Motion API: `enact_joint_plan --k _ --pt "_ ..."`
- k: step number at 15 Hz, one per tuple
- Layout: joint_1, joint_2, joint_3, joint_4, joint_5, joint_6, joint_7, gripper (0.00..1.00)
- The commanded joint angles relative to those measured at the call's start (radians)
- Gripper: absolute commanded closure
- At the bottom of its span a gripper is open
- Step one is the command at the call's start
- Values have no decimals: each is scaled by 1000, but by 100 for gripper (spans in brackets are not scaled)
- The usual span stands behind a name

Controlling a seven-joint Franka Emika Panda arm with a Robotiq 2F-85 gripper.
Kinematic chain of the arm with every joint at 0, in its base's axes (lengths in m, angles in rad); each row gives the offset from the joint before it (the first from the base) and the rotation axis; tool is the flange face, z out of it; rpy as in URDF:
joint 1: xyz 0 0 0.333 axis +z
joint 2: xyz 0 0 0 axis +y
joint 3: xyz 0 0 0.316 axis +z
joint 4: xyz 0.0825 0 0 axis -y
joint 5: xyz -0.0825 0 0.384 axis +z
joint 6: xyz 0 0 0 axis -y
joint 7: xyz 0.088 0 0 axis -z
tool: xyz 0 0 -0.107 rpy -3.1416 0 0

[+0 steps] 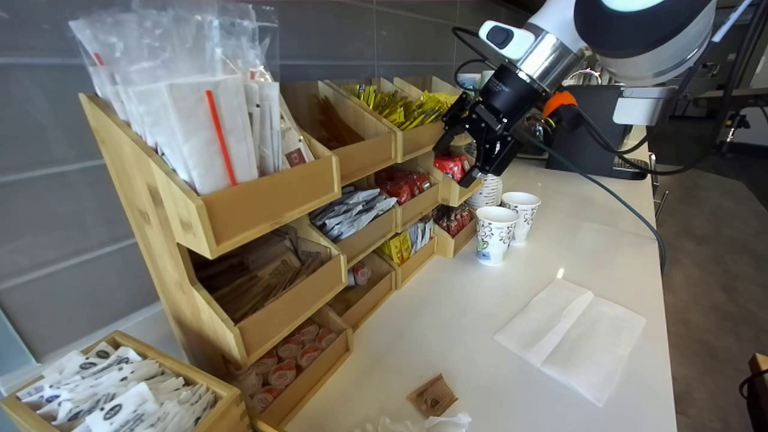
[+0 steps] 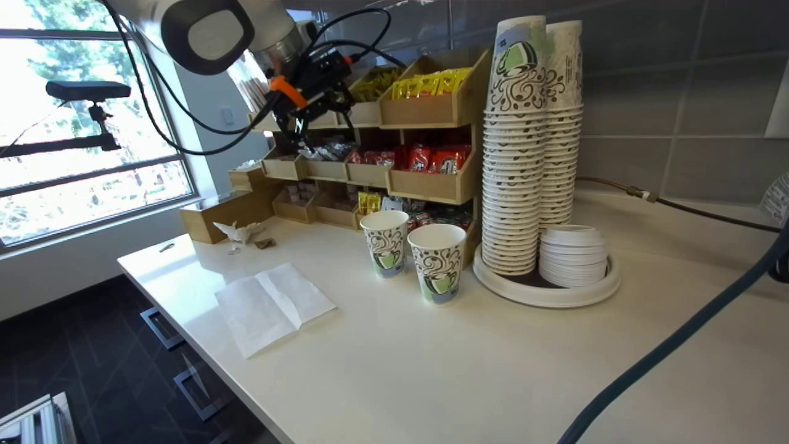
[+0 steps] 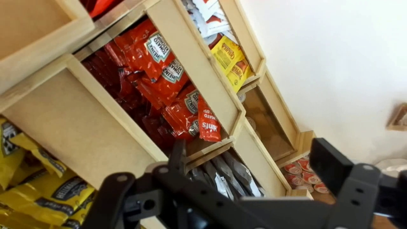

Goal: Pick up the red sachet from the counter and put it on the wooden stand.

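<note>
Gripper (image 3: 249,151): jaws apart, nothing between them.
Red sachet (image 3: 208,122): likely the Hunt's packet beyond the gripper, lying in the wooden stand (image 1: 282,201) among other red packets (image 3: 155,89).
Sachet hold: probably light, soft, slippery; pinch mid-body gently.
Surface (image 1: 444,324): lower than the gripper; no loose red sachet seen on it.

Wrist view, wooden stand (image 3: 197,60): you can read HEINZ TOMATO KETCHUP on red packets (image 3: 149,52), Hunt's on a narrow red packet (image 3: 208,122), CHOLULA on a yellow packet (image 3: 227,55). Blurrier, you get HELLMANN'S on a yellow pouch (image 3: 52,195).
</note>
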Motion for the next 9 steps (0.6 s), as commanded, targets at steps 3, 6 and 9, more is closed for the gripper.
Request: enact_joint_plan --k 3,6,9 --pt "-58 -103 49 -27 -136 -103 307 0" --pt "-63 -145 53 -40 -165 -108 437 0" --pt "-57 -182 49 -61 -169 -113 532 0"
